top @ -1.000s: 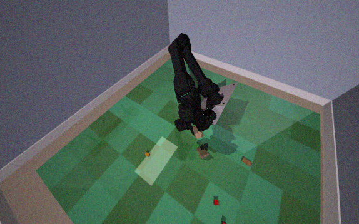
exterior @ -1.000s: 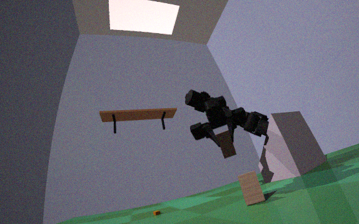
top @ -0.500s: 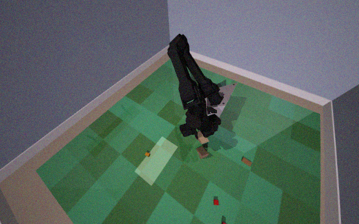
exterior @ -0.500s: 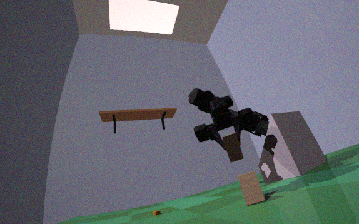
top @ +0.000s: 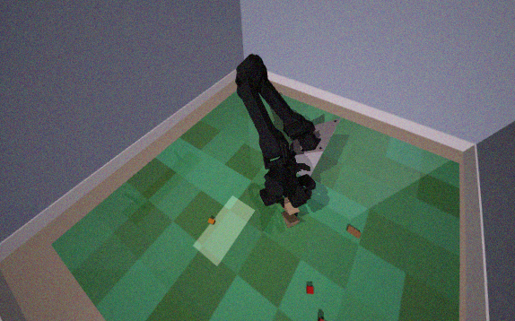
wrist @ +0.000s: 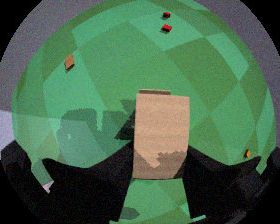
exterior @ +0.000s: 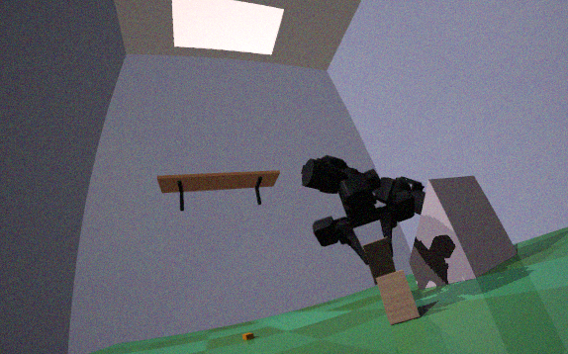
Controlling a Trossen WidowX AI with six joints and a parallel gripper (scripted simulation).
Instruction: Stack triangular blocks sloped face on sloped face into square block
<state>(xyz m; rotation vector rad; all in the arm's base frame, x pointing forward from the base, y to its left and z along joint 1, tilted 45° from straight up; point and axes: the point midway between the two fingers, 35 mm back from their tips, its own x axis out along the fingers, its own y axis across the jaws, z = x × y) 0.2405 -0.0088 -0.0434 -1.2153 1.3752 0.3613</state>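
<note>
My gripper (top: 291, 203) (exterior: 376, 247) (wrist: 157, 144) is shut on one triangular wooden block (top: 290, 207) (exterior: 379, 258) (wrist: 161, 135) and points down at the table. The other triangular block (top: 291, 220) (exterior: 398, 298) rests on the green table (top: 161, 269) right beneath it. In the exterior view the held block's lower end meets the top of the resting block; I cannot tell whether they touch. In the wrist view the held block fills the space between the fingers and hides nearly all of the resting block.
A grey slanted panel (top: 325, 133) (exterior: 469, 222) stands close behind the arm. A small orange cube (top: 211, 220) (exterior: 247, 336) (wrist: 247, 153), a brown flat piece (top: 353, 231) (wrist: 70, 62) and two red cubes (top: 309, 288) (wrist: 167, 27) lie apart. A raised tan rim (top: 107, 179) borders the table.
</note>
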